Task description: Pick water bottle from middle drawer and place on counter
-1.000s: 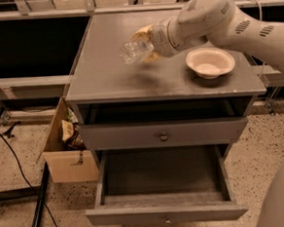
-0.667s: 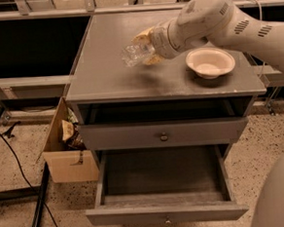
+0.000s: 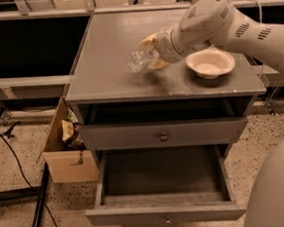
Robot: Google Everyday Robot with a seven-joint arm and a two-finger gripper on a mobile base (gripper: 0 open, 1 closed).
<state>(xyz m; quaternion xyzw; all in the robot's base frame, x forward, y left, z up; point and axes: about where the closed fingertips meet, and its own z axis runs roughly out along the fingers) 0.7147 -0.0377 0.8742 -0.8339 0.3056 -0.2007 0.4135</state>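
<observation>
The water bottle [image 3: 138, 61] hangs tilted on its side low over the table [image 3: 108, 44], left of the white bowl [image 3: 210, 63]; contact with the surface cannot be told. The gripper [image 3: 152, 53] has its fingers [image 3: 147, 42] closed round the bottle's right end. A good placement would lower it until it lies flat, well apart from the bowl, then open gently so that it does not roll. The middle drawer [image 3: 161, 177] stands open below.
</observation>
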